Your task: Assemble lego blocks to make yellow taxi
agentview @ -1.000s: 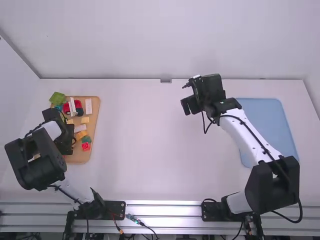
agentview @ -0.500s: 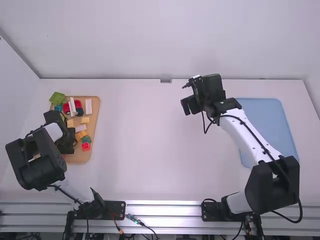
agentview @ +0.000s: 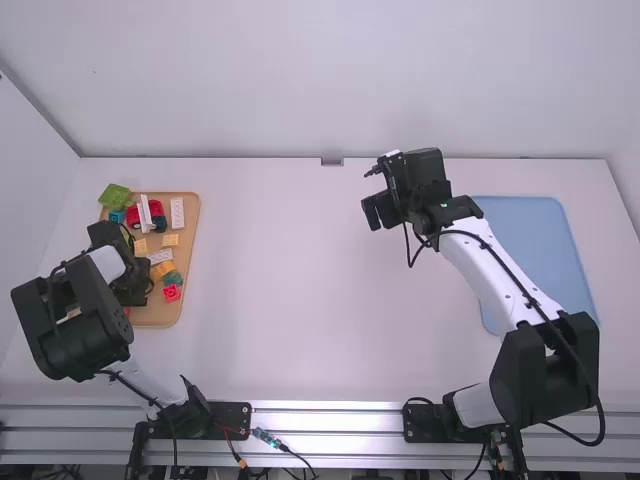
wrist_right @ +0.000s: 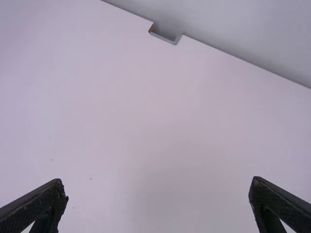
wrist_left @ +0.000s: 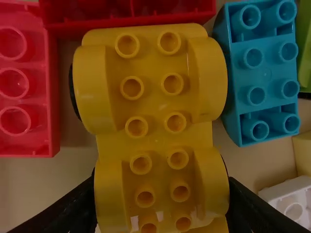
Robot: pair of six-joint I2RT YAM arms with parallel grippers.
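Yellow base (wrist_left: 155, 97): studded side up on the board (agentview: 158, 316), black wheels at its flanks.
Left pincer (agentview: 130, 280): low over the board; in its wrist view the pincer (wrist_left: 161, 206) is closing on the yellow base, one finger to each flank.
Dark red block (wrist_left: 129, 17): close against one end of the yellow base.
Teal block (wrist_left: 262, 73): just beside one flank.
Red block (wrist_left: 24, 82): by the opposite flank, a gap between.
White block (wrist_left: 291, 201): near the teal block.
Green block (agentview: 115, 197): at the board's far left corner.
Left arm (agentview: 70, 325): folded, elbow raised, wrist above the board.
Right arm (agentview: 500, 270): slanting forward and inward.
Right pincer (agentview: 379, 210): above the worktop (agentview: 280, 290), fingers spread.
Blue mat (agentview: 535, 240): right side of the worktop, beside and partly behind the right arm.
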